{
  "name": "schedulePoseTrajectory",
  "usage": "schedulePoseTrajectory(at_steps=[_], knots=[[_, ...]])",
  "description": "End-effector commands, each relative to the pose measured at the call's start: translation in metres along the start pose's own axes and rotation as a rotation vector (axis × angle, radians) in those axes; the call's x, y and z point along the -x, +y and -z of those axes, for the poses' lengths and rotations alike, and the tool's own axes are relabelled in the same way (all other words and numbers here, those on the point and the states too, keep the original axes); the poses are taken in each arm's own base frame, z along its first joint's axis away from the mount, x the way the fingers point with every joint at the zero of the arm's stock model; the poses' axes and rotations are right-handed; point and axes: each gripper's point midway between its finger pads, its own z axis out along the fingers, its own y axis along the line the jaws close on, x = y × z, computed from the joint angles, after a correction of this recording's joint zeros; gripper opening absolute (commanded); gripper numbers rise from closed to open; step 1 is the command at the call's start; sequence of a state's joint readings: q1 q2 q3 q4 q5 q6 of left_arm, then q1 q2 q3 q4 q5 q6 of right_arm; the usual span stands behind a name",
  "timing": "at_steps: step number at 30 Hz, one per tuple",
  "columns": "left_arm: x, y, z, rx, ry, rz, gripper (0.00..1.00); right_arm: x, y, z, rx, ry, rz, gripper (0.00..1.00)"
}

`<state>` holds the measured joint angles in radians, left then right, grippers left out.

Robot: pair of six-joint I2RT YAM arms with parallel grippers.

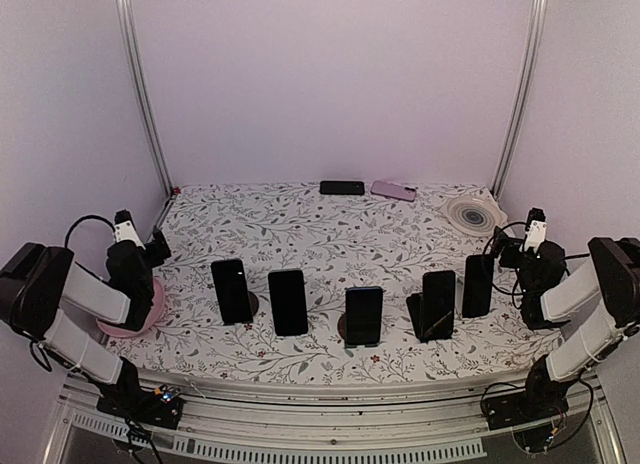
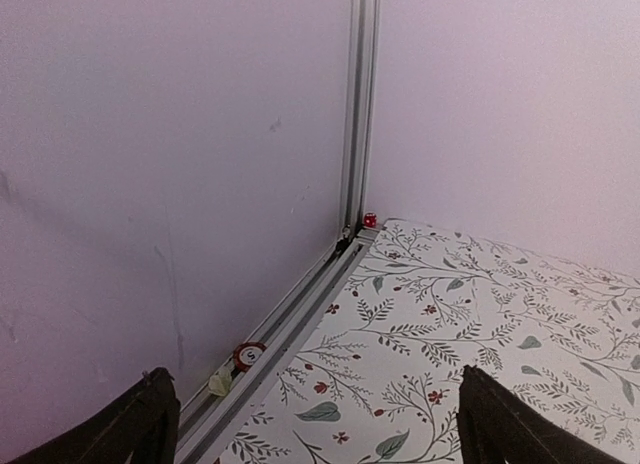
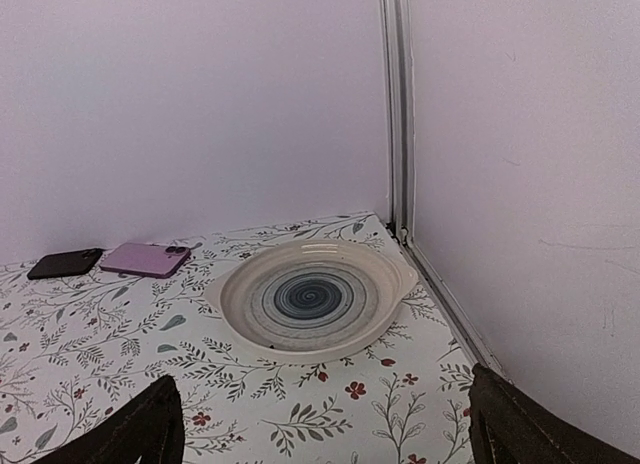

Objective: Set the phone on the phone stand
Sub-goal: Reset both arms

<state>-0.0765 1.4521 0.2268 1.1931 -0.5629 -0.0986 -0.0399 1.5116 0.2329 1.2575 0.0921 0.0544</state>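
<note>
Two phones lie flat at the upper middle of the top view, close to the back wall. The black phone [image 1: 342, 187] is a slim dark slab. Just to its right, apart from it, the lilac phone [image 1: 393, 190] lies with its back up, its camera cluster at the end farther from the black one. In the right wrist view both sit at the left edge of the frame.

Lower, across the middle of the frame, five upright phones [image 1: 288, 302] stand in a row, dark screens facing the arms, each leaning back on one of the stands [image 1: 415, 314]. Round brown bases show under two of them; the fourth from the left has a black angular stand.

All of this rests on the counter [image 1: 320, 239], which is covered in a white cloth printed with leaves and small red flowers. A cream plate [image 1: 475, 214] with blue-grey rings lies in the upper right corner of the counter, right of the lilac phone.

The left end effector [image 2: 314, 374] hangs at the left edge of the counter, pointed at the back left corner, fingers spread wide with nothing between them. Its arm is folded over a pink disc [image 1: 150, 309] at the lower left.

The right end effector [image 3: 322, 376] sits at the right edge, aimed at the plate, fingers likewise spread wide and empty. Its arm is bent back at the lower right of the frame.
</note>
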Motion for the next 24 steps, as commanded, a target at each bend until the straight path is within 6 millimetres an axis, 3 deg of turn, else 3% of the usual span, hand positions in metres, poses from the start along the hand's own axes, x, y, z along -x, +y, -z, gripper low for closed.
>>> schedulePoseTrajectory(at_steps=[1,10,24], knots=[[0.01,-0.014,-0.005,-0.078,-0.034,-0.022,0.97,0.004,0.008,0.003,0.044,-0.034,0.02,0.99],[0.014,-0.02,0.007,-0.173,-0.08,-0.023,0.97,0.004,0.008,0.004,0.044,-0.032,0.021,0.99],[0.013,-0.026,0.008,-0.209,-0.085,-0.039,0.97,0.004,0.008,0.004,0.046,-0.032,0.021,0.99]])
